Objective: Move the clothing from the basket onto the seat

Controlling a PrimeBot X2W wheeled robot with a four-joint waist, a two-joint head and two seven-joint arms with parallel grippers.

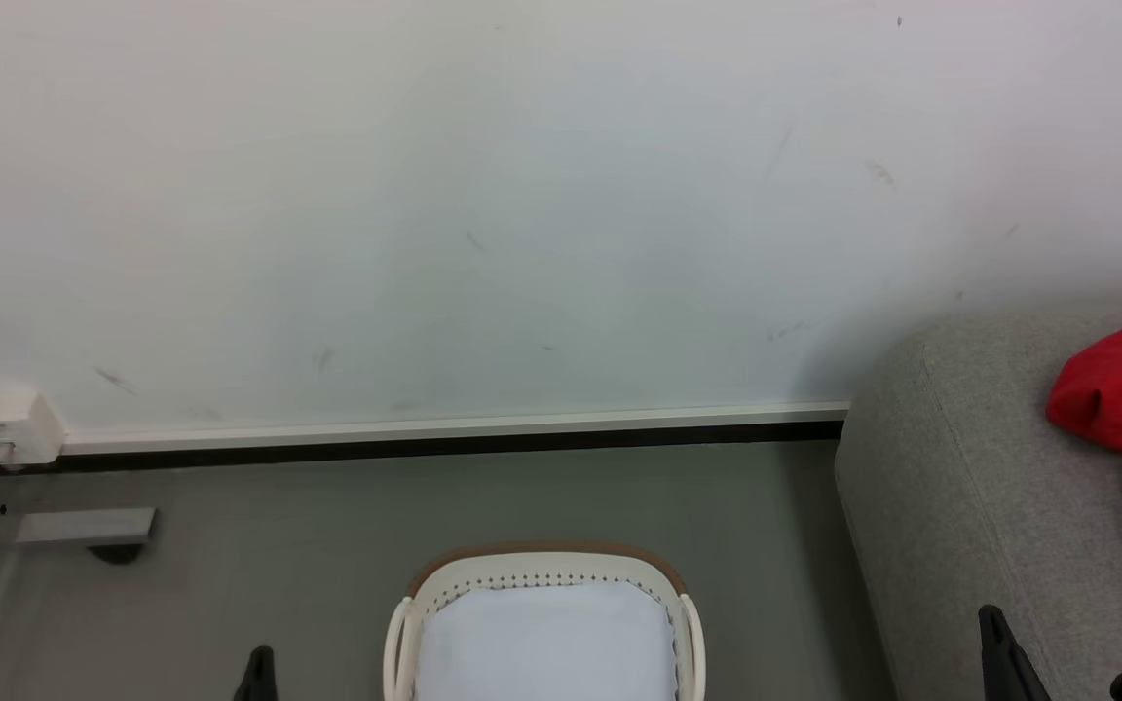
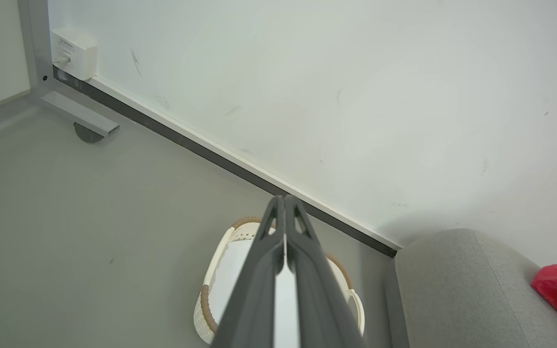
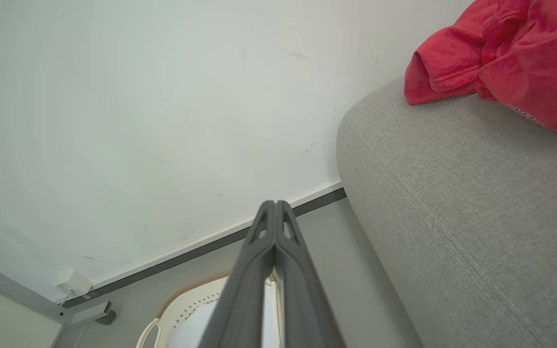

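**Head view.** Basket (image 1: 546, 563): on the floor (image 1: 279, 545), near centre, just left of the seat (image 1: 960, 506), probably so the carry is short. Its white bottom is bare where visible. Clothing (image 1: 1121, 399): red heap on the seat's top at far right, its destination. Left gripper (image 1: 259, 667) and right gripper (image 1: 994, 628): dark tips flanking the basket.

**Left wrist view.** Left gripper (image 2: 284, 198): fingers pressed together, grasping nothing. Basket (image 2: 206, 304) lies beneath, no red inside.

**Right wrist view.** Right gripper (image 3: 274, 203): fingers clenched on nothing, beside the seat (image 3: 452, 217). Clothing (image 3: 501, 48) rests on the seat's top. Judgement: transfer looks complete, hence the idle grippers.
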